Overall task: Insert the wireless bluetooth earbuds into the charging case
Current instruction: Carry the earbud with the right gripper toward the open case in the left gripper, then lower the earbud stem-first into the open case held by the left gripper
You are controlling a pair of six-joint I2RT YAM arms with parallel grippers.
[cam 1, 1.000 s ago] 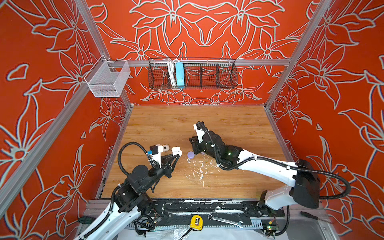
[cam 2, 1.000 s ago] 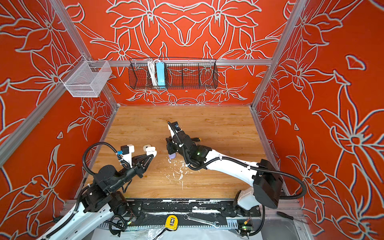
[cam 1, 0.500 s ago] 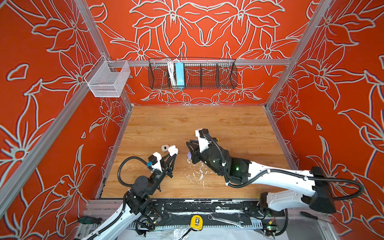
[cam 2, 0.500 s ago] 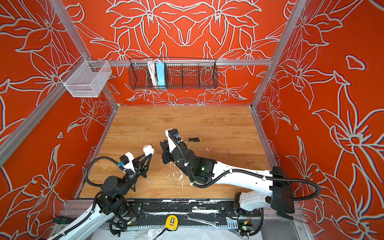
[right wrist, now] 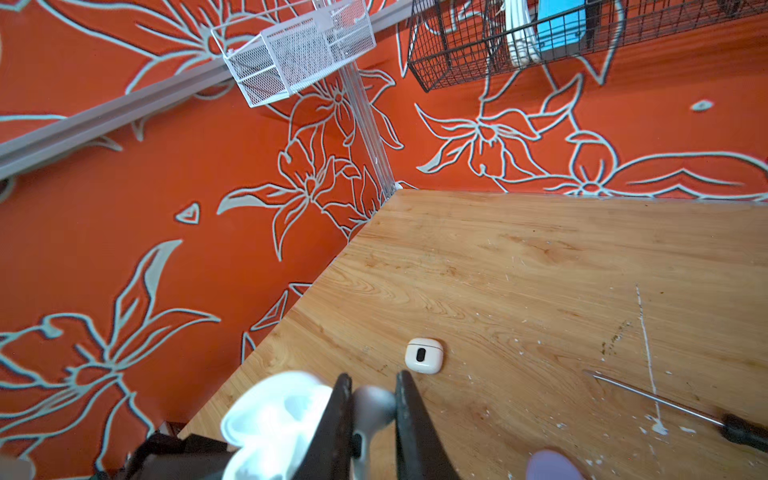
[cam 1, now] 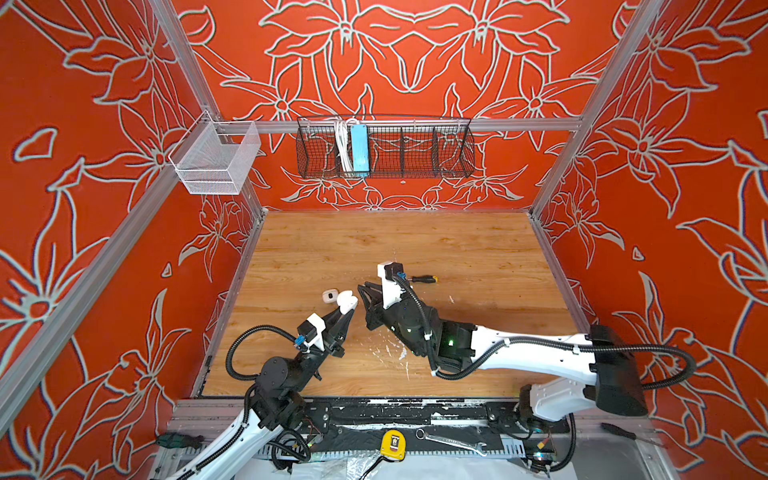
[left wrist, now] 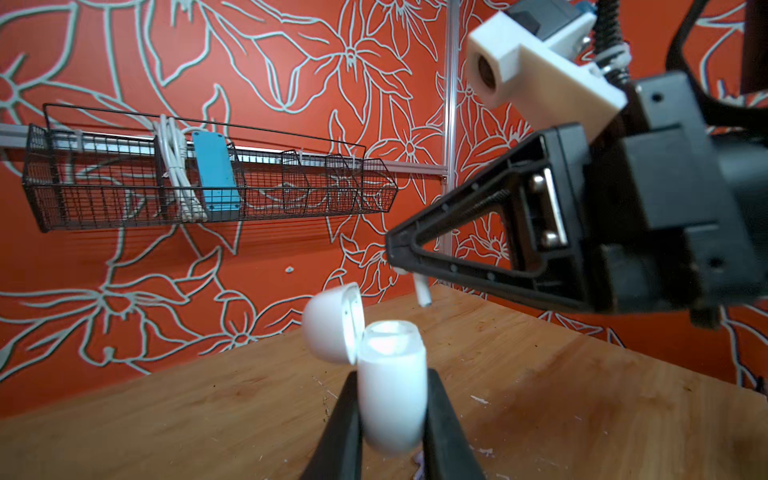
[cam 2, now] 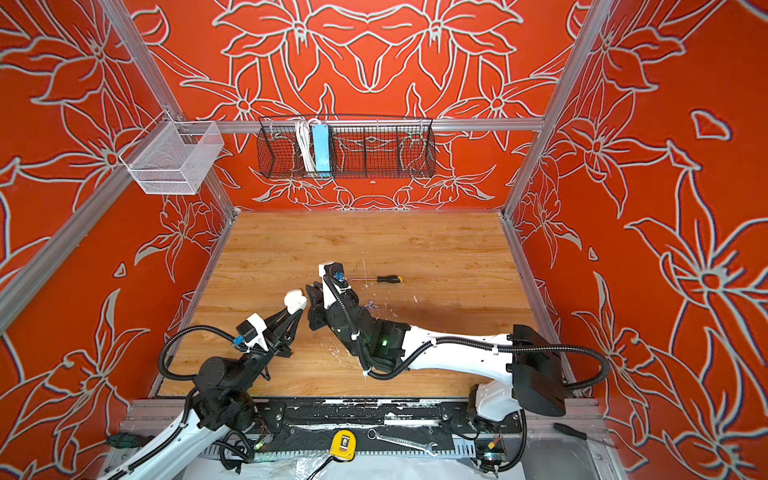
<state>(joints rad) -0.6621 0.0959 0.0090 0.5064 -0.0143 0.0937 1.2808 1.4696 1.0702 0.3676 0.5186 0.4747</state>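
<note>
White earbud (left wrist: pixel 422 294) looks slick and featherlight; right gripper (right wrist: pixel 372 382) pinches its head, left gripper (left wrist: pixel 391 376) clamps the open charging case (left wrist: pixel 392 401).

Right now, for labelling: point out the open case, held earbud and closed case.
open case (left wrist: pixel 392 399): left wrist view, its body.
held earbud (right wrist: pixel 372 405): right wrist view, its head.
closed case (right wrist: pixel 432 357): right wrist view, top face.

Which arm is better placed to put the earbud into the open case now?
Right. The right gripper already pinches a white earbud, stem sticking out, close beside the open charging case. The left gripper is busy clamping that case, lid flipped back, so it should just hold.
</note>
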